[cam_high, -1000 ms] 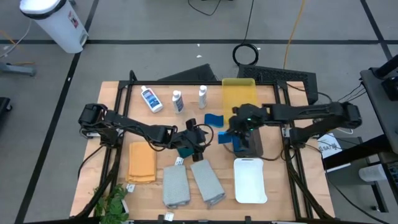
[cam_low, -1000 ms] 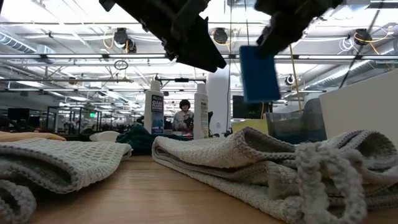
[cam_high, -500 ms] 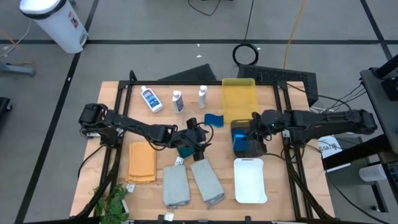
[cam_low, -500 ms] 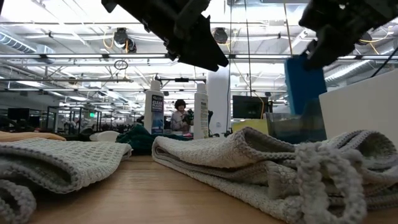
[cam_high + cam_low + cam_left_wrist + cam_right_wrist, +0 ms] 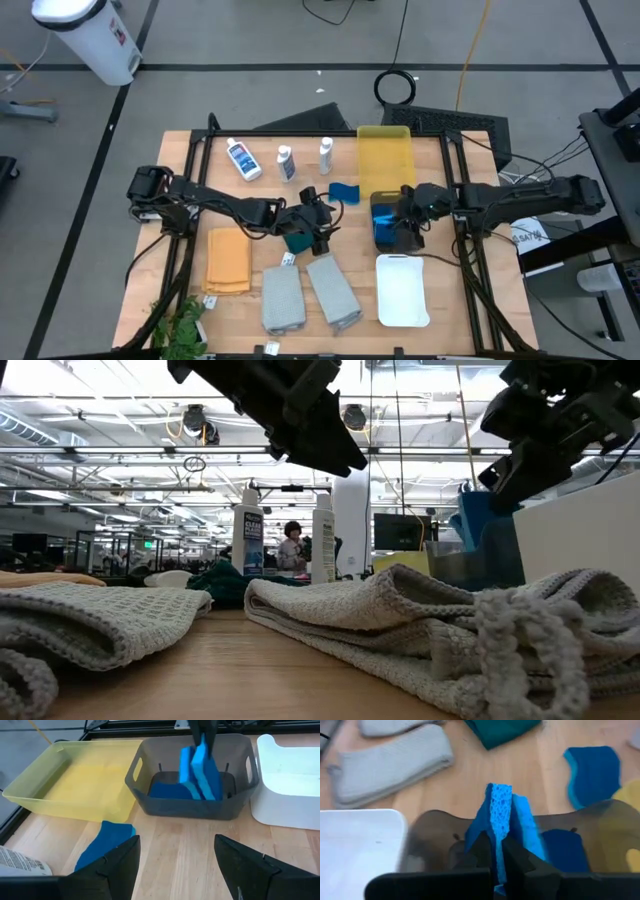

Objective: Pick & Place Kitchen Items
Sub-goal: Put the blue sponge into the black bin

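Lowered into the dark grey tray (image 5: 400, 240) a second after hanging above the table: a blue sponge (image 5: 500, 815), pinched in the closed right pincer (image 5: 498, 851), release pending; left pincer (image 5: 175, 855) gaped empty near the green cloth (image 5: 298, 240).

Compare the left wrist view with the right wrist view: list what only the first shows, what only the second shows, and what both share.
Only the left wrist view: the whole yellow tray, a bottle's label, the left gripper open.

Only the right wrist view: two grey towels, the green cloth, the right gripper shut on an upright blue sponge.

Both: the dark grey tray, the white tray, a loose sponge on the table.
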Controlling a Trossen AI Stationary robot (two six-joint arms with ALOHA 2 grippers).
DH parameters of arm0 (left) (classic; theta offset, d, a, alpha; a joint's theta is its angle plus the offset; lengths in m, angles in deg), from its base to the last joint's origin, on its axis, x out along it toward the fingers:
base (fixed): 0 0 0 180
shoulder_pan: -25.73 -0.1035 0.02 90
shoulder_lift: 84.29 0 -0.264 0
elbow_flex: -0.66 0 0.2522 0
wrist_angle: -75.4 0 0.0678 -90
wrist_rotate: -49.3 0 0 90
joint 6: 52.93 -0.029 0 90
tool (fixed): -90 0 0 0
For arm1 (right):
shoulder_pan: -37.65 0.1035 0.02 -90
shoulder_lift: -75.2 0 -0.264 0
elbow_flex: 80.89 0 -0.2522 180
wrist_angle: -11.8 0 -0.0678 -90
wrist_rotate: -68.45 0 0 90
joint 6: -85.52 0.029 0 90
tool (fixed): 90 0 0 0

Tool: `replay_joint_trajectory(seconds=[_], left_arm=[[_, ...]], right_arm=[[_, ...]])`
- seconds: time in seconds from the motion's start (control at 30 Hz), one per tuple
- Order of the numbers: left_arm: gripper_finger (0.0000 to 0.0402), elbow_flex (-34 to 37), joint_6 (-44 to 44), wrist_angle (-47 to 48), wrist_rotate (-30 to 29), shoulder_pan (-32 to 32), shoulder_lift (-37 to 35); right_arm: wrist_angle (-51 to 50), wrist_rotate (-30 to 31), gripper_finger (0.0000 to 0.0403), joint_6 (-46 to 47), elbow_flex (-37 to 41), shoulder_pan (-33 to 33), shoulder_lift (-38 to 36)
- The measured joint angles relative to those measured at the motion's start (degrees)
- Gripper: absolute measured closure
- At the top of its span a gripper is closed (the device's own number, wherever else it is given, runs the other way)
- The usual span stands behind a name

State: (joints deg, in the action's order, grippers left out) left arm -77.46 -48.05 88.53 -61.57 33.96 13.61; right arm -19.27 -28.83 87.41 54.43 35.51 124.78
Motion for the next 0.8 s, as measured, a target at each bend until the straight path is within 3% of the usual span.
replay_joint_trajectory(seconds=[0.2, 0.5, 0.8], left_arm=[[0.0146, 0.0, 0.1, 0.1, 0.0, 0.0, 0.0], [0.0146, 0.0, 0.1, 0.5, 0.0, 0.0, 0.0], [0.0146, 0.0, 0.1, 0.5, 0.0, 0.0, 0.0]], right_arm=[[0.7, 5.8, 0.0403, -1.5, 0.0, 0.0, 2.1], [3.1, 6.3, 0.0391, -4.8, 0.0, -0.1, 4.4], [3.0, 13.8, 0.0361, -6.1, 0.0, -0.1, 7.7]])
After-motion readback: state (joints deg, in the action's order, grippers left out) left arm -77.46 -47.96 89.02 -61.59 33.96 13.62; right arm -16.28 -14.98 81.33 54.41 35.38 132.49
